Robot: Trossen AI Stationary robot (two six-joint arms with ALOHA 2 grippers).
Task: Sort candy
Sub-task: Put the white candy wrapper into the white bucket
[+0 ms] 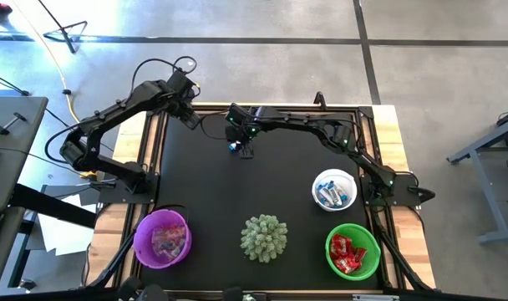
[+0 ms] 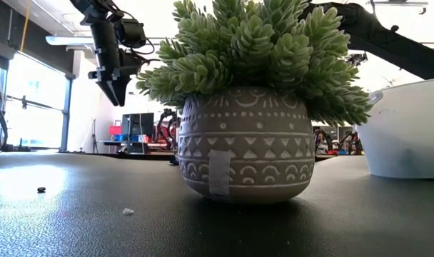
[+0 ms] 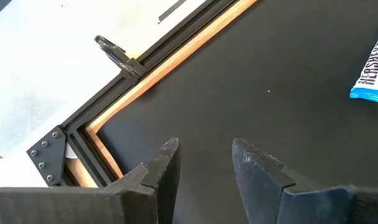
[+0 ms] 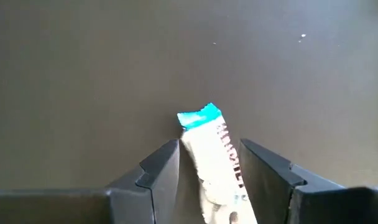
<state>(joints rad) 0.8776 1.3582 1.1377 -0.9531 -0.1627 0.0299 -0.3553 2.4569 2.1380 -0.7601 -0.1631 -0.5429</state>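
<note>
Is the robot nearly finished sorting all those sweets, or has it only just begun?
It looks nearly done. The purple bowl, white bowl and green bowl already hold candy, red ones in the green, blue-and-white in the white. One blue-and-white candy sits between the fingers of the right gripper near the table's far edge. The left gripper hovers open and empty. No other loose candy shows.
</note>
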